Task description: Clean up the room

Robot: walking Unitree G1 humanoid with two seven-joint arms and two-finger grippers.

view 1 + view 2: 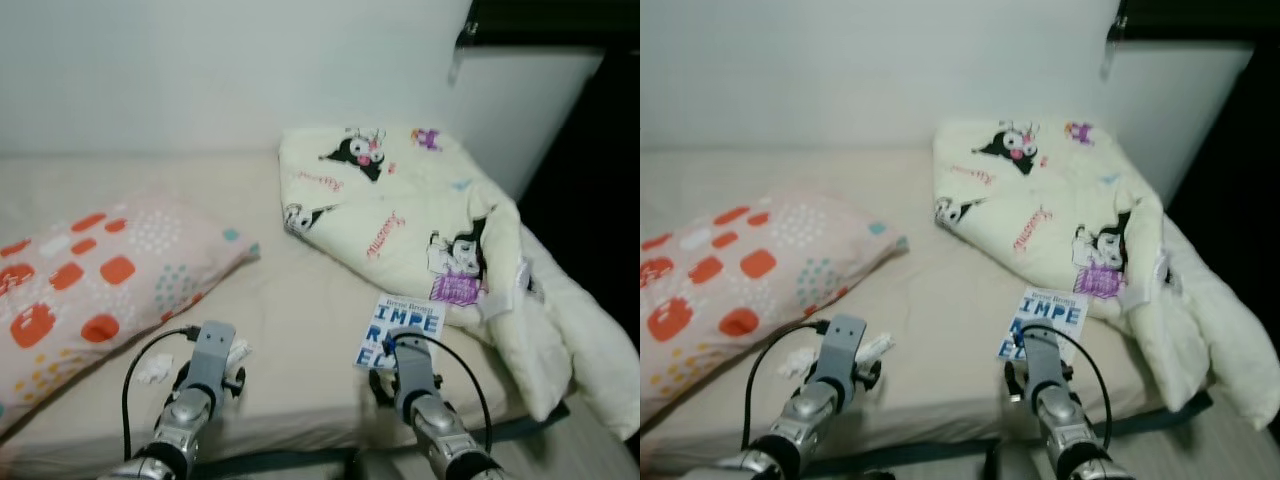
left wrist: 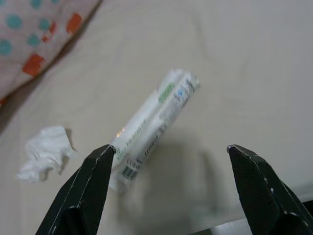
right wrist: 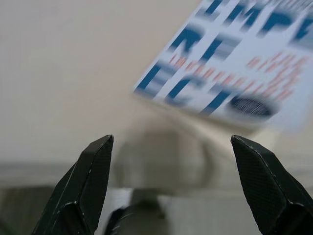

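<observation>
On the beige bed [image 1: 300, 290] lie a white book with blue letters [image 1: 400, 328], a white packet with green print [image 2: 151, 125] and a crumpled white tissue [image 2: 44, 152]. My left gripper [image 2: 171, 152] is open, hovering just short of the packet, with the tissue off to one side. My right gripper [image 3: 171, 142] is open at the near edge of the book [image 3: 230, 63], above the bed's front edge. In the eye views the left arm [image 1: 200, 385] covers most of the packet and the right arm [image 1: 415, 385] overlaps the book's near corner.
A pink pillow with orange and teal spots [image 1: 90, 280] lies at the left. A cream cartoon-print blanket [image 1: 430, 230] is heaped at the right and hangs off the bed. White wall behind; a dark gap at the far right [image 1: 600, 200].
</observation>
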